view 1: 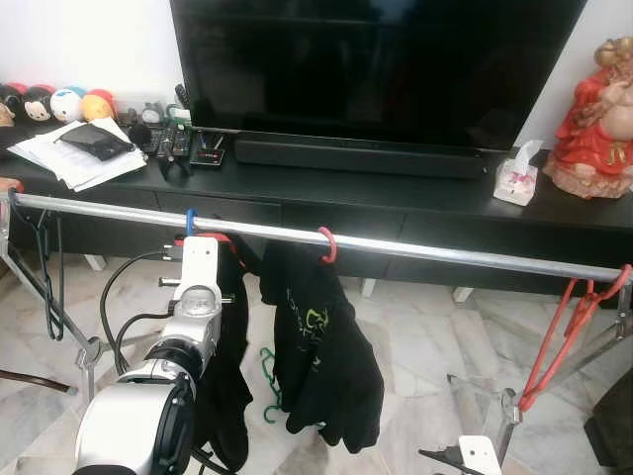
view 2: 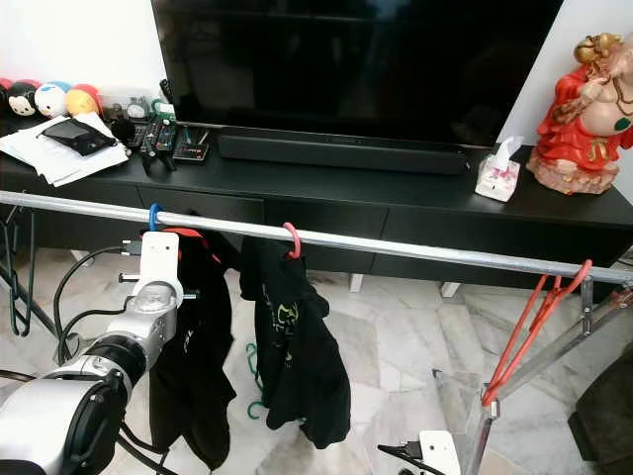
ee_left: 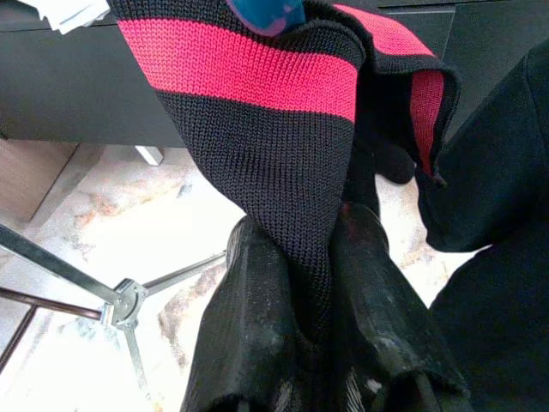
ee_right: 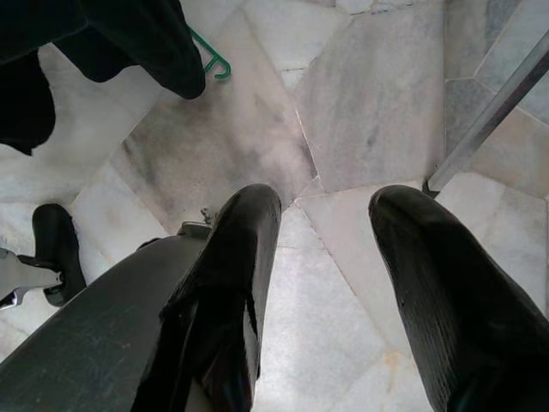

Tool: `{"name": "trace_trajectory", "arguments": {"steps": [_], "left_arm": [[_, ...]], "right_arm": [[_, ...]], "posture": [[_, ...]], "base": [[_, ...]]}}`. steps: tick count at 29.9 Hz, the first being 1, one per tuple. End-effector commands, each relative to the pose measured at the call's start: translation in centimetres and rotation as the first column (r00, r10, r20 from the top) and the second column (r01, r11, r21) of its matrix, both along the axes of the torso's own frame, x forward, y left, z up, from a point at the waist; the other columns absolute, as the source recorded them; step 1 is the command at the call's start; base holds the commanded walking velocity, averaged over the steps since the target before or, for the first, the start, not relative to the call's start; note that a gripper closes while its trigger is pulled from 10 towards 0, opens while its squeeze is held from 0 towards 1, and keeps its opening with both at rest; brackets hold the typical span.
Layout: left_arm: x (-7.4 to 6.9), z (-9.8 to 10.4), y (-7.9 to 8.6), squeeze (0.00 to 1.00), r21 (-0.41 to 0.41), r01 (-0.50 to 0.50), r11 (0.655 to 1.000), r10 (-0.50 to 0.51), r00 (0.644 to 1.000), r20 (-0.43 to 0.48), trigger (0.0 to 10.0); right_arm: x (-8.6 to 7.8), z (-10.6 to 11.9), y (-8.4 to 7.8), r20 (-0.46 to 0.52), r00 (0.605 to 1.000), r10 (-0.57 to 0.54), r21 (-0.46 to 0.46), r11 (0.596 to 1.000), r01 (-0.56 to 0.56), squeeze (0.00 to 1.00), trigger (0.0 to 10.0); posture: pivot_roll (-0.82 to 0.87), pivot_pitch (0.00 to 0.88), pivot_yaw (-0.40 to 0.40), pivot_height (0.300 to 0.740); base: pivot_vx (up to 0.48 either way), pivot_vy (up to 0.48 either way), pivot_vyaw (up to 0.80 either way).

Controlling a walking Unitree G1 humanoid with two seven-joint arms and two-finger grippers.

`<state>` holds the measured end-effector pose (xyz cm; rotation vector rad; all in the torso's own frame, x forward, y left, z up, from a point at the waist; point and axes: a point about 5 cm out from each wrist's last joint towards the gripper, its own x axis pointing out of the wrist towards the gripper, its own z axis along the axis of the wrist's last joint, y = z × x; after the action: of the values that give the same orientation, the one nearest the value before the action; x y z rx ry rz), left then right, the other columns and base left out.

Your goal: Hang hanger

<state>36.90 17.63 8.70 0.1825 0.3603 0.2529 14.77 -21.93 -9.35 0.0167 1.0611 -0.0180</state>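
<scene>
The left hand (ee_left: 313,257) is raised to the metal rail (view 1: 415,249) and pinches a fold of a black knit garment with a red stripe (ee_left: 257,103), the cloth caught between its two black fingers (ee_left: 257,292). Just above that hand the garment hangs from a blue hanger (view 1: 190,220), whose hook sits over the rail. Close beside the hand, toward the robot's right, a black shirt with a green print (view 1: 321,346) hangs on a red hanger (view 1: 327,243) hooked on the same rail. Below and between the two garments a green hanger (view 1: 269,381) shows near the marble floor (view 1: 415,336). Farther along the rail to the right, well apart from the left hand, an empty red hanger (view 1: 559,341) dangles at the rail's end. The right hand (ee_right: 322,249) hangs low over the floor with its fingers spread, gripping nothing. Beyond the rail stands a black TV counter (view 1: 396,188).
</scene>
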Motion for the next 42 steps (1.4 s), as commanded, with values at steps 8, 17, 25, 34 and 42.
{"name": "trace_trajectory", "arguments": {"steps": [8,17,25,34,42], "left_arm": [[0.2,1.0,-0.5,0.00,-0.010,0.124,0.992,-0.122,0.983,0.139,0.0],[-1.2,0.9,-0.1,0.00,0.058,0.204,0.977,-0.212,0.939,0.271,10.0],[-2.6,0.2,0.5,0.00,0.137,0.265,0.954,-0.295,0.912,0.286,10.0],[-5.8,-2.4,3.5,0.00,0.162,0.251,0.954,-0.283,0.933,0.222,10.0],[-7.8,-2.9,5.4,0.00,0.121,0.183,0.976,-0.208,0.949,0.239,10.0]], "right_arm": [[0.2,0.2,-0.4,0.014,1.000,-0.007,-0.020,1.000,0.007,0.00,10.0],[1.1,0.5,-0.3,0.043,0.999,-0.012,-0.023,1.000,0.013,0.00,10.0],[1.7,0.7,0.0,0.058,0.998,-0.019,-0.019,1.000,0.020,0.00,10.0],[2.5,0.9,0.3,0.073,0.997,-0.032,-0.018,0.999,0.033,0.00,10.0],[2.8,1.0,0.5,0.078,0.996,-0.033,-0.015,0.999,0.035,0.00,10.0]], "posture": [[-0.08,0.000,-0.087,0.740],[-0.04,0.000,-0.090,0.740],[-0.02,0.000,-0.074,0.740],[0.01,0.000,-0.056,0.740],[0.04,0.000,-0.052,0.740]], "base": [[0.000,0.000,0.00],[0.000,0.000,0.00],[0.000,0.000,0.00],[0.000,0.000,0.00],[0.000,0.000,0.00]]}}
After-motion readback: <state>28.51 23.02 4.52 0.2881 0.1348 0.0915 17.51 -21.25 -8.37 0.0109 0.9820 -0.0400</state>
